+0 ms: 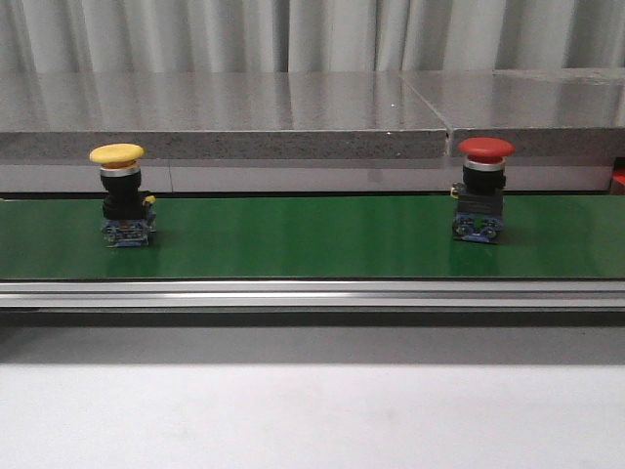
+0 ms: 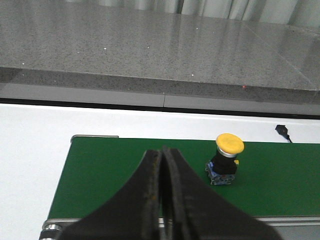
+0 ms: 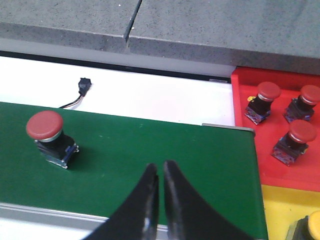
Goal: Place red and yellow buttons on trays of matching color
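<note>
A yellow button (image 1: pixel 120 192) stands upright on the left of the green belt (image 1: pixel 312 239), and a red button (image 1: pixel 481 188) stands upright on its right. Neither arm shows in the front view. In the left wrist view my left gripper (image 2: pixel 163 151) is shut and empty, over the belt beside the yellow button (image 2: pixel 226 159). My right gripper (image 3: pixel 159 168) is shut and empty above the belt, with the red button (image 3: pixel 49 138) off to one side. The red tray (image 3: pixel 280 167) holds three red buttons (image 3: pixel 261 101). A yellow tray (image 3: pixel 285 212) corner holds a yellow button (image 3: pixel 310 227).
A grey stone ledge (image 1: pixel 225 122) runs behind the belt. A metal rail (image 1: pixel 312 293) edges the belt's front, with white table (image 1: pixel 312 415) before it. A small black connector with a cable (image 3: pixel 83 86) lies on the white surface behind the belt.
</note>
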Controlling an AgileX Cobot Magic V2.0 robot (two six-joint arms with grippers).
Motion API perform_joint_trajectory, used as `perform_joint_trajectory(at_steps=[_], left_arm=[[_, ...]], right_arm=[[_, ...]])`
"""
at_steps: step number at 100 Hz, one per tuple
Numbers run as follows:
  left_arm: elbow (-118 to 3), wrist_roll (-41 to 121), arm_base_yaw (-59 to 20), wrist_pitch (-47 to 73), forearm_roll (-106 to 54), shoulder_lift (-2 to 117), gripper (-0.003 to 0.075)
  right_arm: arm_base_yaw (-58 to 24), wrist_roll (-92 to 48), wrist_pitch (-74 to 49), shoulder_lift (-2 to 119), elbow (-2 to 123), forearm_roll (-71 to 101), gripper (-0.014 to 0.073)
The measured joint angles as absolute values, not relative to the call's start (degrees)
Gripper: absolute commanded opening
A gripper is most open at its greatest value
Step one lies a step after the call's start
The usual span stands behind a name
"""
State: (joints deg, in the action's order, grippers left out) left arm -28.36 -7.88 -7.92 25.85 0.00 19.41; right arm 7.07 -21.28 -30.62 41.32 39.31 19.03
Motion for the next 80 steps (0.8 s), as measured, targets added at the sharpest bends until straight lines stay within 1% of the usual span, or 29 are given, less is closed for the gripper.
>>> perform_joint_trajectory(at_steps=[5, 7, 10, 15, 19, 31, 49, 64, 80], left_arm=[[-28.4, -7.9, -7.9, 25.8, 0.0, 19.4, -0.0019], [-28.4, -7.9, -7.9, 25.8, 0.0, 19.4, -0.0019], [-28.4, -7.9, -7.9, 25.8, 0.0, 19.4, -0.0019], [-28.4, -7.9, -7.9, 25.8, 0.0, 19.4, -0.0019], [-28.4, -7.9, -7.9, 25.8, 0.0, 19.4, -0.0019], [-28.4, -7.9, -7.9, 25.8, 0.0, 19.4, -0.0019], [-28.4, -7.9, -7.9, 25.8, 0.0, 19.4, -0.0019], [-28.4, -7.9, -7.9, 25.8, 0.0, 19.4, -0.0019], [-28.4, -7.9, -7.9, 26.0, 0.0, 19.4, -0.0019]], right_arm=[[7.1, -21.3, -31.0, 41.3, 39.3, 19.8, 0.041], [7.1, -21.3, -31.2, 41.3, 39.3, 20.2, 0.0447], [7.1, -21.3, -31.4, 41.3, 39.3, 20.8, 0.0531], [7.1, -21.3, -31.8, 41.3, 39.3, 22.0, 0.0619], [7.1, -21.3, -32.0, 41.3, 39.3, 22.7, 0.0666], [7.1, -21.3, -32.0, 41.3, 39.3, 23.9, 0.0646], [7.0, -21.8, -31.8, 42.9, 39.9, 24.3, 0.0645], [6.7, -23.4, -32.6, 49.1, 42.5, 24.3, 0.0645], [4.3, -25.1, -33.4, 57.1, 46.0, 24.3, 0.0645]])
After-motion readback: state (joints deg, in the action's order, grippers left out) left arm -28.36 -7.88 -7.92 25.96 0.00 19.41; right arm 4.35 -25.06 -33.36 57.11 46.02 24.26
